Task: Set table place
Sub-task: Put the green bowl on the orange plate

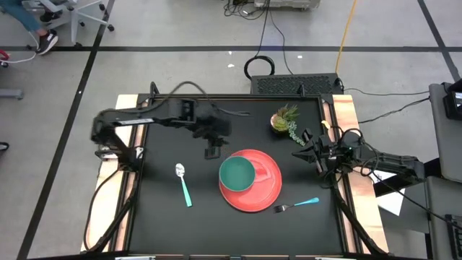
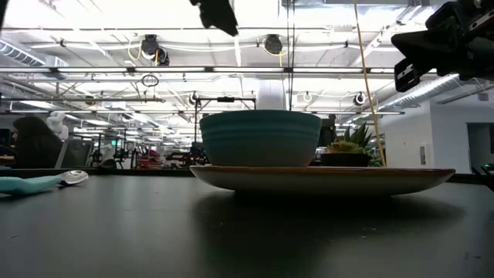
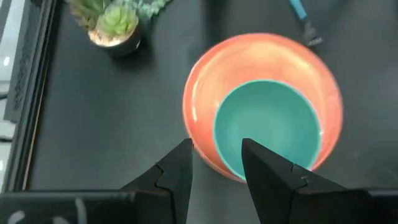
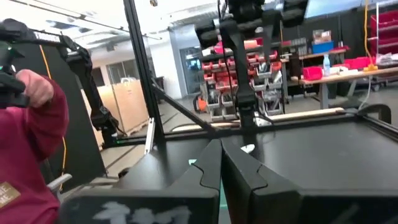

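Observation:
A round red plate [image 1: 261, 189] lies on the black table [image 1: 166, 217]. A teal bowl [image 1: 237, 173] stands on the plate's left part. A spoon [image 1: 183, 183] with a teal handle lies left of the plate, a teal-handled fork [image 1: 296, 206] near its right front. My left gripper [image 1: 212, 152] hovers open above the table just beyond the plate's far-left rim, empty; in its wrist view [image 3: 216, 163] the plate [image 3: 205, 81] and bowl [image 3: 267, 124] lie below. My right gripper [image 1: 306, 146] is shut and empty, raised near the table's right edge.
A small potted green plant [image 1: 284, 120] stands at the far right of the table, near my right gripper. A person in a red sleeve [image 4: 31, 137] shows beyond the table in the right wrist view. Bare tabletop lies at the near left.

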You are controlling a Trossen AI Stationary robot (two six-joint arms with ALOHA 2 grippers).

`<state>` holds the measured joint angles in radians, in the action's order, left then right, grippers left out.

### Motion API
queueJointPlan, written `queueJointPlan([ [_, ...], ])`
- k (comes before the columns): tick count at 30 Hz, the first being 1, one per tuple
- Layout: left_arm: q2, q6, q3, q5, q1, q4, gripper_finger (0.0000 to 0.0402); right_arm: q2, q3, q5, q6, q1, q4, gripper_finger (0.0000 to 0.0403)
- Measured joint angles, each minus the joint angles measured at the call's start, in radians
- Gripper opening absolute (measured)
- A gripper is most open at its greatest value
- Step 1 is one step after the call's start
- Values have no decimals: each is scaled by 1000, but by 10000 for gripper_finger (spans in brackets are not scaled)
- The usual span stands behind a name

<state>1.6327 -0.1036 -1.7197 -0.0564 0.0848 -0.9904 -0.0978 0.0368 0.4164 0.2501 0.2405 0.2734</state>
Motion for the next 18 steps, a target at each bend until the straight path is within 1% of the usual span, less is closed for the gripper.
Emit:
queueJointPlan([
  [6,-203,-15,224,-83,-4,175,143,-4,0,0,0,0,6,0],
  [9,-286,22,311,-76,-4,237,143,-4,0,0,0,0,6,0],
  [11,-324,45,346,-55,5,252,143,-4,0,0,0,0,6,0],
  [16,-384,47,404,-47,15,244,143,-8,0,0,0,0,11,0],
  [18,-409,61,419,-14,13,245,143,-9,0,0,0,0,12,0],
])
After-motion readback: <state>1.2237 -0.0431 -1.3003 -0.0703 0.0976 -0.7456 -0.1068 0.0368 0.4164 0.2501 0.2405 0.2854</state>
